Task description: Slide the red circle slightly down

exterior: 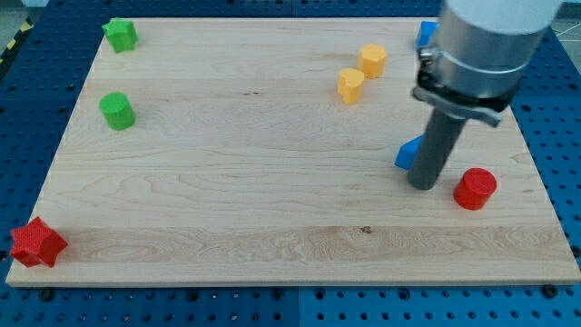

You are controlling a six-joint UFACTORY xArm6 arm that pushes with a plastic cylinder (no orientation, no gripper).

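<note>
On the pale wooden board [227,182], a ribbed red star [36,243] sits at the near left corner; far left are a green star [120,34] and green cylinder [116,110]. Two yellow blocks [361,73] lie further right. My tip [423,185] — a bare rod, no pincer — hides part of a blue block [408,153]; the red circle [475,188] sits just right.

A silver-grey cylindrical arm [495,36] with a black collar carries my dark rod tip [423,186].
</note>
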